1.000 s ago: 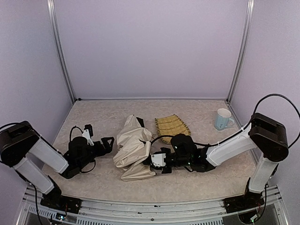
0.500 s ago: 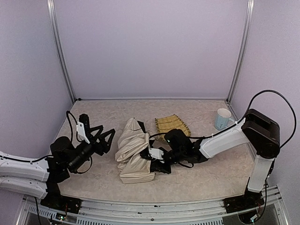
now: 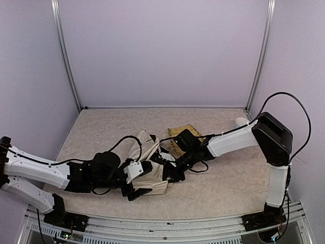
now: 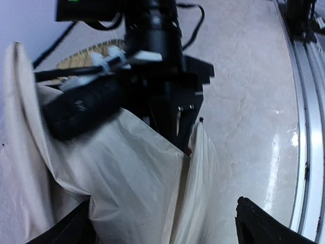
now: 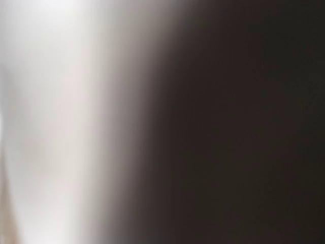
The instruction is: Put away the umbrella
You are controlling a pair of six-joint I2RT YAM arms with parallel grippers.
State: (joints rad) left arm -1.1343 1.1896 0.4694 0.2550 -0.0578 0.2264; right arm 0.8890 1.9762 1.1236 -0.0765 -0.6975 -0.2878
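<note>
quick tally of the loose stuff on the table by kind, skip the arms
umbrella: 1
woven tray: 1
mug: 1 (partly hidden)
total: 3

The table (image 3: 101,127) has a beige, marbled top, softly and evenly lit, with no hard shadows. Behind the table rises a plain lilac back wall (image 3: 162,51), and matching side walls (image 3: 25,76) close it in on either hand. Slim metal posts (image 3: 66,56) stand at the table's two far corners. A metal rail (image 3: 152,223) runs along its near edge.
</note>
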